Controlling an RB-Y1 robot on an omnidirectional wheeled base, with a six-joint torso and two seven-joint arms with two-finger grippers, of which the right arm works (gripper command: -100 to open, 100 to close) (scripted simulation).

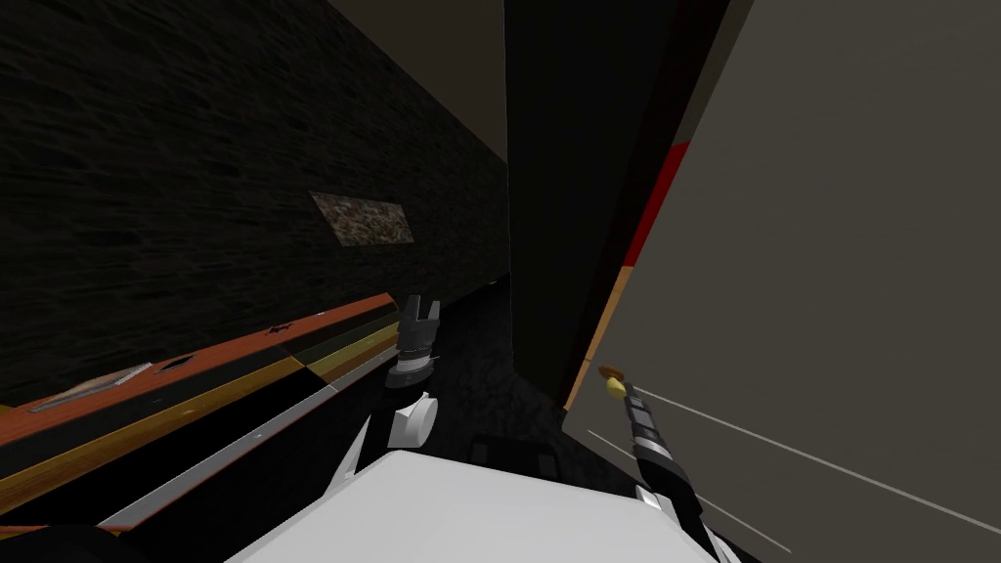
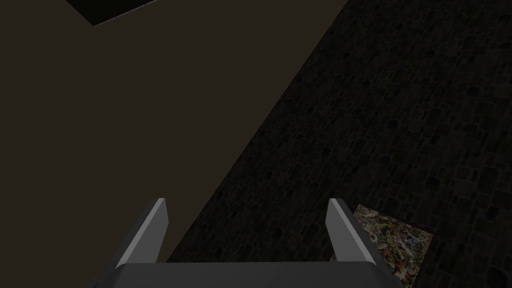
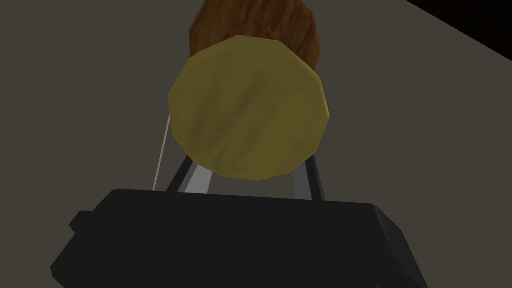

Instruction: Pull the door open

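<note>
While standing close against the grey door [image 1: 831, 244], grips its yellow knob [image 3: 247, 107] with the right gripper [image 1: 629, 396]. Reaches it with the right arm stretched forward, low on the right of the head view, near the door's edge. Holds the fingers [image 3: 197, 176] drawn in narrower than their open stance, one to each side of the knob, tips hidden behind it. Looks at the knob nearly head-on from the right wrist, with plain grey door all round. Behind the knob, touching the door, a round brown base [image 3: 255, 25]. Across the door's face, past the knob, two thin pale lines [image 1: 782, 450] on a slant. Along the door's edge a red and tan strip [image 1: 650, 210], and just beyond it a black area [image 1: 577, 176]. Holds the left gripper [image 1: 421, 311] raised in the middle of the head view, well apart from the door, fingers spread wide. To the left, a dark stone wall [image 1: 195, 147] with a small picture [image 1: 360, 219], and below it a long orange and black ledge [image 1: 195, 381].
</note>
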